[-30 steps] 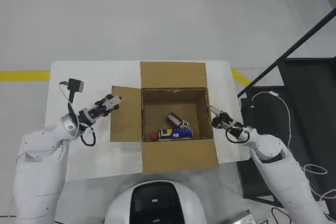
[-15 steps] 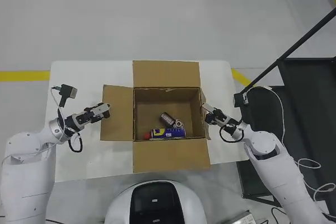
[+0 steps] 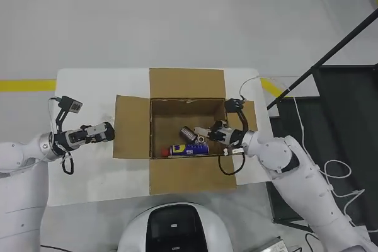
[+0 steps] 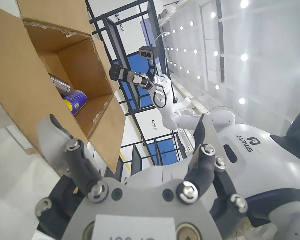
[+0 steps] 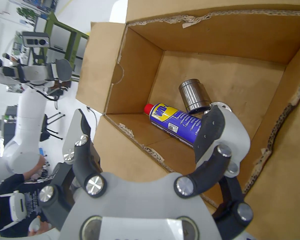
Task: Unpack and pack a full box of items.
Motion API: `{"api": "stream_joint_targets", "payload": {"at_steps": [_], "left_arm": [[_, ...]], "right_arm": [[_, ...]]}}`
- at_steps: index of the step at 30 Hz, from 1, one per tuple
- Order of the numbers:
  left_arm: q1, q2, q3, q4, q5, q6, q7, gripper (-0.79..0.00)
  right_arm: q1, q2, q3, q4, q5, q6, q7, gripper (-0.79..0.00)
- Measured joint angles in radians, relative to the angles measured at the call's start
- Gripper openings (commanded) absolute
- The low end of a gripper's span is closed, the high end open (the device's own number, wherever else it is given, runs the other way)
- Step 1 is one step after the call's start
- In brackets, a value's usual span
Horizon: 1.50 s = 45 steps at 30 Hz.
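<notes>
Box from above: box (image 3: 176, 116) sits open in the middle of the tabletop (image 3: 88, 176), flaps folded out, nearly emptied. It has slid a touch toward the robot's left compared with a second ago.
Contents from above: just three items on the floor of the box. The spray can (image 3: 189, 150) lies along the near wall and the metal cylinder (image 3: 190, 133) and a small metal ring lie just beside it.
Right claw from above: big move here! A second ago the right claw (image 3: 211, 135) sat outside the right-hand flap. Now it has swung in over the opening and hangs next to the cylinder.
Left claw from above: the left claw (image 3: 107, 132) has backed away from the left flap and is now apart from it, over bare tabletop.
Left wrist view: left claw (image 4: 127, 136) has its fingers spread wide and holds nothing. The box (image 4: 72, 71) is seen from outside its left flap, with the can (image 4: 76, 99) and cylinder (image 4: 60, 84) peeking past the wall.
Right wrist view: right claw (image 5: 145, 131) is spread and empty, looking at a slant into the box (image 5: 215, 41). The can (image 5: 172, 122) lies between its fingers, and the cylinder (image 5: 193, 96) is close behind one fingertip.
Meaning for the task: unpacking looks almost done. My read is that the right arm is lining up on one of the last three items, but I can't say which, and no grip has been made yet.
</notes>
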Motion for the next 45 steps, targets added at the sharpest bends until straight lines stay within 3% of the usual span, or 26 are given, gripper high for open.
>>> {"api": "stream_joint_targets", "payload": {"at_steps": [5, 9, 45], "left_arm": [[0.021, 0.027, -0.022, -0.010, -0.020, 0.005, -0.005, 0.000], [0.047, 0.041, -0.033, -0.025, -0.063, -0.004, 0.004, 0.000], [0.047, 0.041, -0.033, -0.025, -0.062, -0.004, 0.004, 0.000]], "right_arm": [[0.089, -0.024, -0.120, 0.056, -0.083, 0.060, -0.011, 0.000], [0.097, -0.027, -0.130, 0.063, -0.085, 0.064, -0.013, 0.000], [0.096, -0.026, -0.129, 0.062, -0.084, 0.063, -0.013, 0.000]]}}
